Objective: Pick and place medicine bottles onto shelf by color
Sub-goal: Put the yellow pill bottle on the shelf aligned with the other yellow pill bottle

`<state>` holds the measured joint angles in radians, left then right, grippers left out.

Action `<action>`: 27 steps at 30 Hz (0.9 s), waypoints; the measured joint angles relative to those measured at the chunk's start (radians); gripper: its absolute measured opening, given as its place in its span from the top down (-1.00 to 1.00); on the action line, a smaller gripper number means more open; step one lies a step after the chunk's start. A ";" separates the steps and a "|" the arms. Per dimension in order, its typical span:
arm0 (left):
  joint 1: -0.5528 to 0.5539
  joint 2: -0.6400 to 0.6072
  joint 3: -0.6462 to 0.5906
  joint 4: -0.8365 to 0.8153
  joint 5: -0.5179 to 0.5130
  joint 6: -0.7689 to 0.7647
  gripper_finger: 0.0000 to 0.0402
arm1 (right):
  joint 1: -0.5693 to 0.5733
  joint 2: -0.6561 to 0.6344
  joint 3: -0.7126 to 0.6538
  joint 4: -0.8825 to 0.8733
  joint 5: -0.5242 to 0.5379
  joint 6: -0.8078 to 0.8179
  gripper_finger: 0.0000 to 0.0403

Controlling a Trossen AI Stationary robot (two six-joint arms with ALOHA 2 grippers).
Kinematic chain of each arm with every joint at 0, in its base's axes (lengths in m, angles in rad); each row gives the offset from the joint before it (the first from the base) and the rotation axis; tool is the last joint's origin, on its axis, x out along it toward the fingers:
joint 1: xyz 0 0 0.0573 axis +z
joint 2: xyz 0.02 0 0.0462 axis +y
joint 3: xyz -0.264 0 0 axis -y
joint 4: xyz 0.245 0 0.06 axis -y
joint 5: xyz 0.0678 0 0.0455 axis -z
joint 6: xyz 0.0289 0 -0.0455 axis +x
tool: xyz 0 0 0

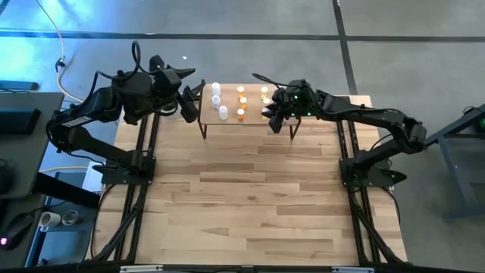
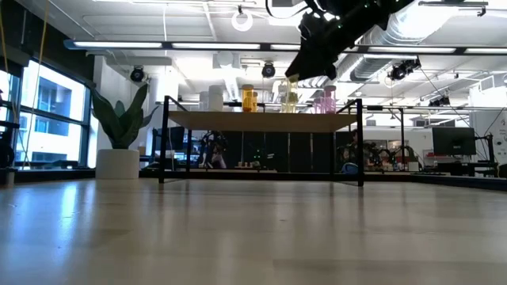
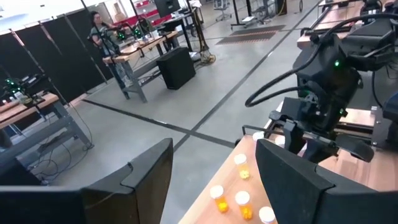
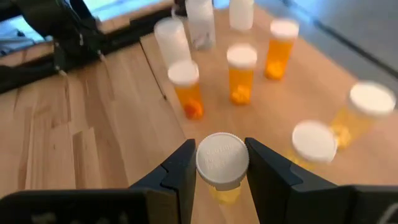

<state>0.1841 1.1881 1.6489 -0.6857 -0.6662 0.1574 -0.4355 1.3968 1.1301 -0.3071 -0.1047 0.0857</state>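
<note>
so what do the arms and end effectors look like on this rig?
Two matte black jointed arms with black cables looped over the wrists. The right end effector has two flat dark fingers; the left end effector has broad, angular black ones. Green lights glow on the right wrist. A small white marking is visible on the left forearm.

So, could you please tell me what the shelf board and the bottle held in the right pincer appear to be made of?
The shelf board looks like light, matte wood: faint grain lines show, and its legs look like thin black metal. The bottle between the right pincer's fingers appears to be translucent yellow plastic with an opaque white cap bearing raised lettering, probably plastic too.
</note>
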 joint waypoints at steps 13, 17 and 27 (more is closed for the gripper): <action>0.000 0.000 0.000 0.000 0.000 0.000 -0.10 | 0.027 0.040 0.000 -0.003 0.068 -0.011 0.46; 0.000 0.000 0.000 0.000 0.000 0.001 -0.10 | 0.026 0.040 0.000 -0.002 0.079 -0.017 0.46; 0.000 0.000 0.000 0.000 0.001 0.003 -0.10 | 0.026 0.064 0.000 -0.001 0.079 -0.066 0.46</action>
<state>0.1837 1.1881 1.6489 -0.6853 -0.6655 0.1600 -0.4097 1.4609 1.1301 -0.3077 -0.0254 0.0196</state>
